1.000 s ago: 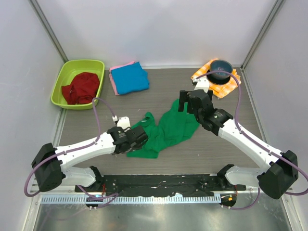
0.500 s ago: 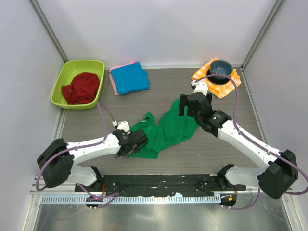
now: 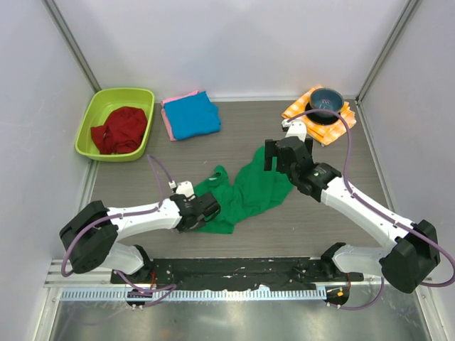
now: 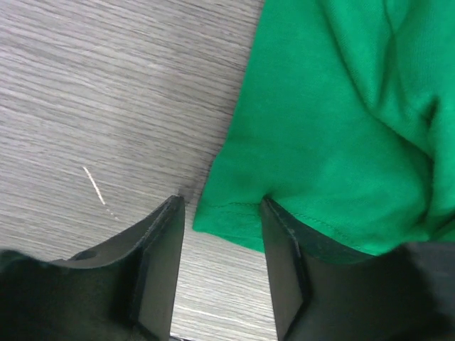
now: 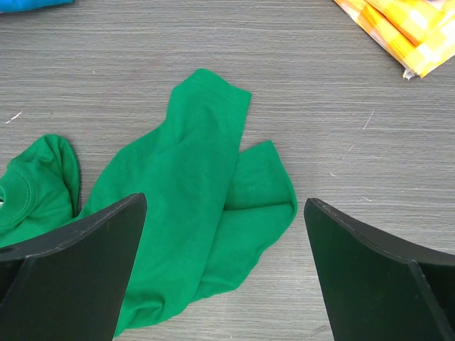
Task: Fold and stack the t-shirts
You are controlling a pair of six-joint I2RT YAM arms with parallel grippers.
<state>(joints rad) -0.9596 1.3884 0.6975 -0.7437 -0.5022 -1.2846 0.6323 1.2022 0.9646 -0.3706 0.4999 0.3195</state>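
— Corner of the green shirt: is that what the left gripper is on?

— Seems so. Its jaws stand about half apart, and the hemmed corner pokes in between them. One jaw is against the cloth. On the other side a strip of table shows between jaw and hem, so I wouldn't call it gripped yet.

— And the rest of the shirt?

— It runs ahead of that gripper and off to one side, a crumpled band slanting across to the right gripper. That one hangs over the far end with its jaws spread wide, holding nothing. A folded lobe lies straight ahead between them.

— So which arm takes it?

— The left is nearer, I'd say. The corner sits in its mouth, so it need only pinch. The right would have to drop onto its own end to stretch the band along its length.

— The pile?

— Blue shirt folded over a pink one, well beyond the left gripper, apart from the green.
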